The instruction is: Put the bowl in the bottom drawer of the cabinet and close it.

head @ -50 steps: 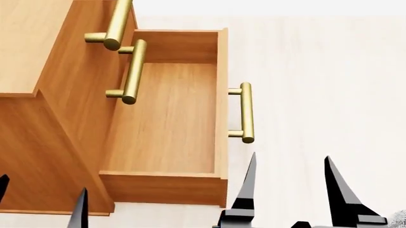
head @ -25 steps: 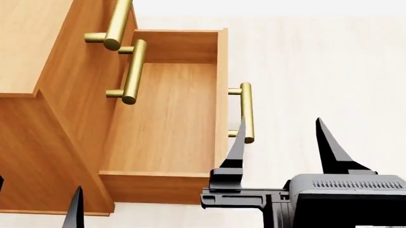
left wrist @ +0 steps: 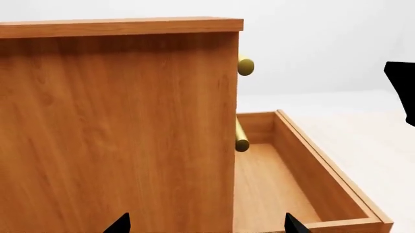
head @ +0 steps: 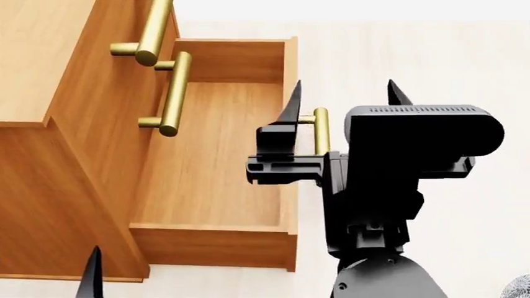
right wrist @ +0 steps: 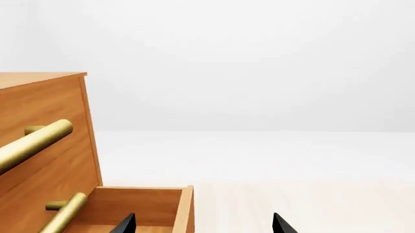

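Left wrist view: the cabinet [left wrist: 116, 126] fills most of the picture as one plain side wall. Beyond its front corner the bottom drawer [left wrist: 304, 179] stands pulled out, and what shows of it is empty. Two brass handle ends [left wrist: 244, 66] poke past the cabinet's front edge. The left gripper [left wrist: 206, 224] shows two black tips spread apart with nothing between them. No bowl here.

Head view: I count one cabinet, one open drawer, and three brass handles, two on the upper fronts [head: 153, 31] and one on the drawer front [head: 321, 130]. The right gripper [head: 344, 102] hovers over the drawer's front edge, its prongs parted to either side of that handle, empty. At the picture's bottom right corner a speckled grey sliver on the floor [head: 414, 56] is probably the bowl [head: 519, 288], well apart from the drawer and from both hands. So the bowl is not yet in. The risk, as I see it, is that the right hand grips or nudges the handle and shoves the drawer shut before the bowl goes in, or knocks the front edge on the way down. Only one tip of the left hand shows here.

Right wrist view: two upper handles, the drawer's far corner, two spread black tips, and bare floor beyond. No bowl.
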Tool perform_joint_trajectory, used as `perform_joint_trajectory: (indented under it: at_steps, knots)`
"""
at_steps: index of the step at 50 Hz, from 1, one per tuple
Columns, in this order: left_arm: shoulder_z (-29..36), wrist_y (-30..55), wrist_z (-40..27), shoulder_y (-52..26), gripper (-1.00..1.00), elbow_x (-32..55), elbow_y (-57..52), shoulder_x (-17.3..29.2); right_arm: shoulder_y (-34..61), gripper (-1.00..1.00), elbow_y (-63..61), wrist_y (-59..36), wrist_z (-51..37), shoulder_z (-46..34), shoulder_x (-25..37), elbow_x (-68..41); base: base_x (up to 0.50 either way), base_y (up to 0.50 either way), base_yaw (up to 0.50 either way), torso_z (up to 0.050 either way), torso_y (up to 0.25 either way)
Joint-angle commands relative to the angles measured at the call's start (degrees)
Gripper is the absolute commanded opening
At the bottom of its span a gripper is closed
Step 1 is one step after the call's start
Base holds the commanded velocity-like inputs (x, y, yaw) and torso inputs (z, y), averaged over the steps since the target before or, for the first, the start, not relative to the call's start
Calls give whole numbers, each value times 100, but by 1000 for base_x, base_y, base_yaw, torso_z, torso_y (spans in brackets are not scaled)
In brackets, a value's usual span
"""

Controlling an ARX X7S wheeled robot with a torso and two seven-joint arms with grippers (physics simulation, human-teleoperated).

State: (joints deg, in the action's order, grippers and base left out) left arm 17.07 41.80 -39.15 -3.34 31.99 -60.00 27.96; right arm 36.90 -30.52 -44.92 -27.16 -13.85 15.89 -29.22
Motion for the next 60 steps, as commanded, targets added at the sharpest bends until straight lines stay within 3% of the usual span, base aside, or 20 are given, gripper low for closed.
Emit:
perform_joint_trajectory:
  at_steps: [1,37,60]
  knots:
    - [-156,-473,-86,-70,100,-40,75,-24,650,100,748,-185,165,-70,-382,116,0,0,0,0,0]
    - [107,-741,-613,-273,100,321,105,367,1506,100,3164,87,458,-837,-955,402,0,0,0,0,0]
    - [178,-940,-826,-269,100,465,186,471,1507,100,3657,85,178,-1014,-1004,507,0,0,0,0,0]
